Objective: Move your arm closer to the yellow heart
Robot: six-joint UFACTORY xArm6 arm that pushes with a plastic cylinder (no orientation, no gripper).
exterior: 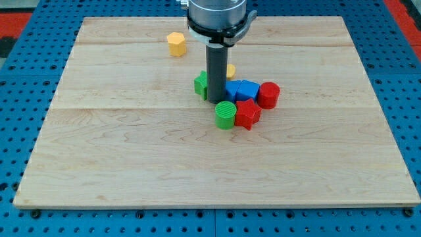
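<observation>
A yellow block (pixel 230 70), most likely the yellow heart, shows only as a small sliver behind the right side of my rod. My tip (pixel 216 101) rests on the board just below it, in a cluster of blocks. A green block (pixel 201 85) touches the rod on its left. Two blue blocks (pixel 242 89) lie to its right. A green cylinder (pixel 225 114) sits just below the tip. A red block (pixel 247 114) and a red cylinder (pixel 268 95) lie to the right.
A yellow hexagon block (pixel 175 44) stands alone near the view's top, left of the arm. The wooden board (pixel 131 151) lies on a blue perforated table (pixel 20 118).
</observation>
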